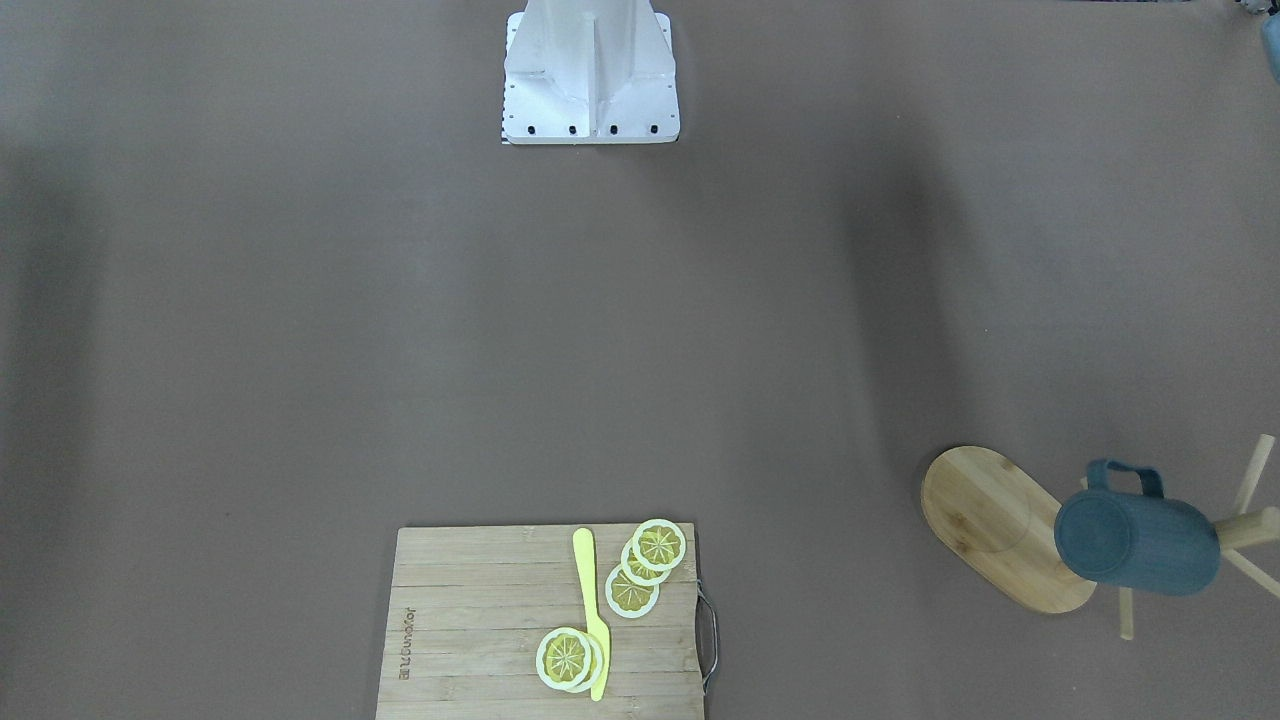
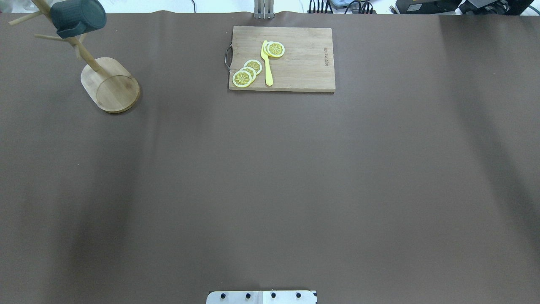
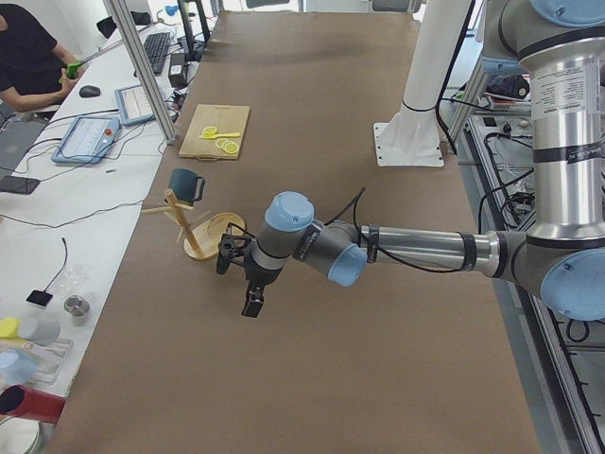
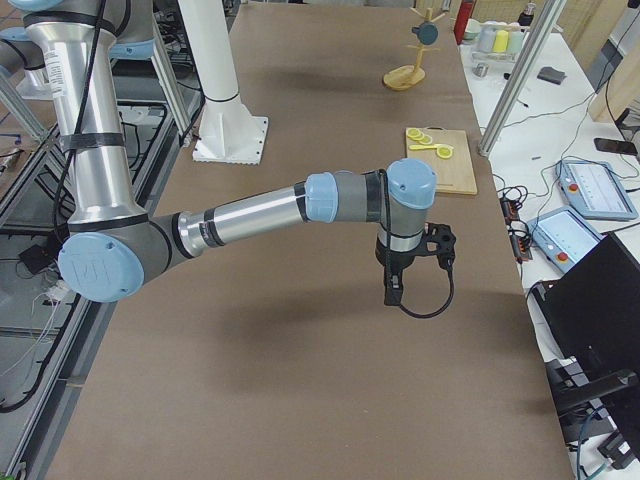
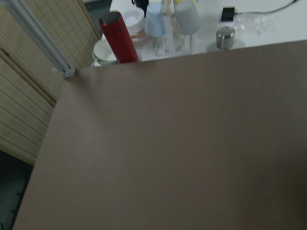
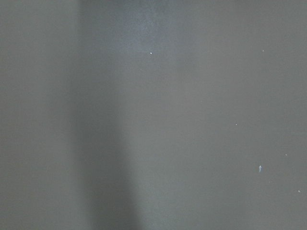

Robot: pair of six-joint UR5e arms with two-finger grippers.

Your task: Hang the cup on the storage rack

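The cup [image 1: 1137, 545] hangs tilted on the storage rack [image 1: 985, 520], off the table [image 1: 640, 330] and to one side of the post; which peg carries its handle is unclear.

Judged risk: the pegs are thin and angled. If the handle sits near a tip, a knock could slide it off, and the one-sided load may tip the rack.

Cup: dark teal-blue cylinder, faintly ribbed wall, loop handle.

Left pincer [image 3: 252, 305] and right pincer [image 4: 392, 292] hang well apart from it; open or closed cannot be told.

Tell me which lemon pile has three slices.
The pile nearest the cutting board's metal handle; the other pile, overlapping the yellow knife, shows only two.
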